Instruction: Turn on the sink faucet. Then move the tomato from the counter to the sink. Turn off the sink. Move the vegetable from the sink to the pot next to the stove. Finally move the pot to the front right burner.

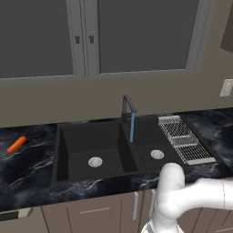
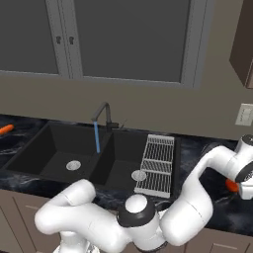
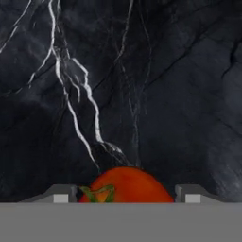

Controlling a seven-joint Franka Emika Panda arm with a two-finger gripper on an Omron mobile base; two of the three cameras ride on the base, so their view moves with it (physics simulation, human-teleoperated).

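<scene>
Tomato (image 3: 125, 185): small, round, red-orange, green stem at its 9 o'clock side in the hand view. Lies on the desk (image 3: 142, 85), at the 6 o'clock edge of the hand view, between the two finger tips (image 3: 60, 196) of the claw (image 3: 123, 197). In the right base view a sliver of it (image 2: 231, 185) shows at 3 o'clock, just under the arm's wrist, well apart from the sink.

Claw: spread wide, one tip on each side of the tomato; whether the tips touch it cannot be told.

Desk: glossy black marble with white veins, runs to either side of the sink.

Sink (image 1: 86, 145): matte black, two basins, one round silver drain (image 1: 95, 161) in the left basin and another in the right.

Sink faucet (image 1: 128, 105): thin, dark, angular gooseneck, stands at the 12 o'clock rim of the sink above the divider. A blue stream of water (image 1: 132, 127) falls from its spout.

Drying rack (image 1: 184, 139): silver wire, rests over the 3 o'clock side of the sink.

Carrot (image 1: 17, 144): long, thin, orange, lies on the desk at 9 o'clock from the sink, well apart from it.

Wall cabinets (image 1: 86, 36): grey doors with small handles, at 12 o'clock above the sink.

Wall outlet (image 2: 244, 114): white, on the wall at 3 o'clock.
</scene>
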